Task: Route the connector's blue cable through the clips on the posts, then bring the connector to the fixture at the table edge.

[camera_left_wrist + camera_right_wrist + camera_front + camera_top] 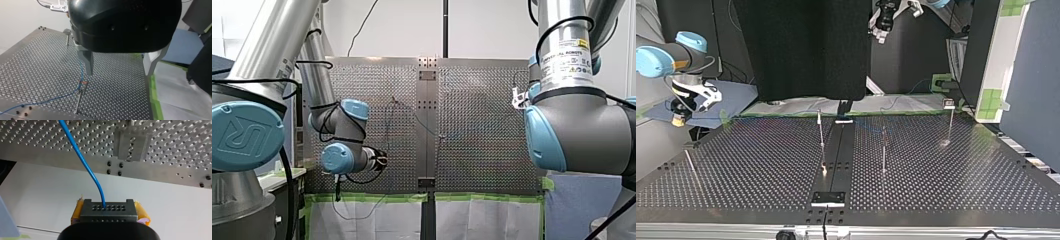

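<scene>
My right gripper point(110, 216) is clamped on the one connector point(108, 208), off the table point(162, 172) edge near the fixture point(131, 145). My left gripper point(118, 72) hangs with its fingers spread. The one blue cable point(82, 157) meets one of three posts point(821, 131).

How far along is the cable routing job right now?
Done: the blue cable sits in the clip on the post ahead of my open left end effector. In hand: my right end effector grips the connector, just off the table edge. Left: bringing the connector to the fixture; whether the farther post has its clip threaded, I cannot tell.
</scene>
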{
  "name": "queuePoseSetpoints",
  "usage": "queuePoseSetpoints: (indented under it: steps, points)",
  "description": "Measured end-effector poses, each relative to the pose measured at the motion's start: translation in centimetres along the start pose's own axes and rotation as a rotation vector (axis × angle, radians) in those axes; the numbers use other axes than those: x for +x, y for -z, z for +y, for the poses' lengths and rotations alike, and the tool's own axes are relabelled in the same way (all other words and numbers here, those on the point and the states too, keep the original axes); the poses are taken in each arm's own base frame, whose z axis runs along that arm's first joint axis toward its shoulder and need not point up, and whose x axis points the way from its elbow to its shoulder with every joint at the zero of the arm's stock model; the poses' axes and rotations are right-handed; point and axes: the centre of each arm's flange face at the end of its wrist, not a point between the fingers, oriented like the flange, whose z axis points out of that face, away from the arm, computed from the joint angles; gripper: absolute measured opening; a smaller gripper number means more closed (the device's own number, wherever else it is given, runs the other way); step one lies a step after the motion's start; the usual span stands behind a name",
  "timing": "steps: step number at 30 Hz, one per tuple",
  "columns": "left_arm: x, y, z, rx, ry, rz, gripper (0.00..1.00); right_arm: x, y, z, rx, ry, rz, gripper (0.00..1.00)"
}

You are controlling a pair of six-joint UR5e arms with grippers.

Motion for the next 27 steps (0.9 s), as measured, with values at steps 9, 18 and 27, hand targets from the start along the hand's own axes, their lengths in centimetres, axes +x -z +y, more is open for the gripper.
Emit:
queuePoseSetpoints:
  steps: [9, 18, 27]
  points:
    - [0.2, 0.2, 0.2, -0.006, -0.012, 0.016, 0.98, 0.4, -1.1, 1.3, 0.034, -0.012, 0.019, 0.0]
    - [0.1, 0.1, 0.2, -0.019, -0.016, 0.021, 0.98, 1.2, -2.3, 2.3, 0.071, -0.034, 0.07, 0.0]
    - [0.0, 0.0, 0.3, -0.035, -0.035, 0.027, 0.98, 0.8, -3.6, 2.4, 0.125, -0.045, 0.082, 0.0]
